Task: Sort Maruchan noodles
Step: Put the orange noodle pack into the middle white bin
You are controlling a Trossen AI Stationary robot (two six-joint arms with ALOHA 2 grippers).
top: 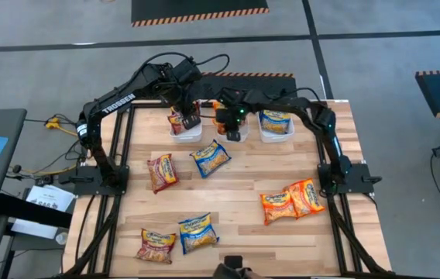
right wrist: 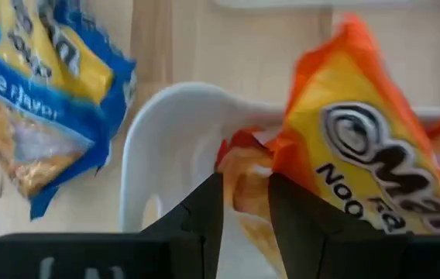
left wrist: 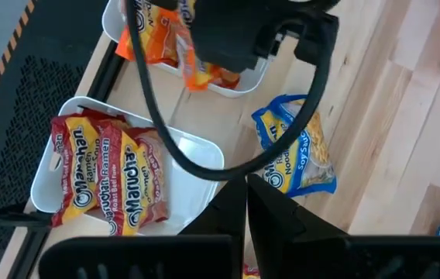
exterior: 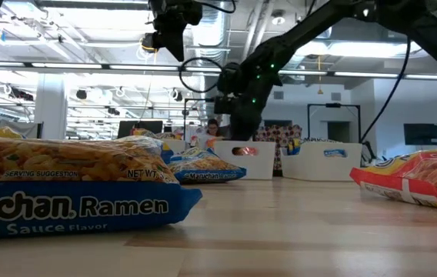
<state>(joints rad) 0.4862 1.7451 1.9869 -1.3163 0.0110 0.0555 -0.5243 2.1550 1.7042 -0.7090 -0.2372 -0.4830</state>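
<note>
Over the middle white bin (top: 232, 133), the right gripper (right wrist: 245, 203) is pinching an orange noodle packet (right wrist: 359, 147) right above the orange ones inside, so next it probably just lets go, while the left gripper (left wrist: 245, 203), pressed together and empty, hangs above the maroon bin (left wrist: 197, 151), though how deep the packet sits is hard to make out.

Right gripper (right wrist: 245, 203): two dark fingers pinching the crinkled edge of an orange noodle packet (right wrist: 359, 147), held over the rim of a white bin (right wrist: 162, 147). Blue noodle packet (right wrist: 42, 93) lying on the wooden table (right wrist: 154, 39), beside the bin.
</note>
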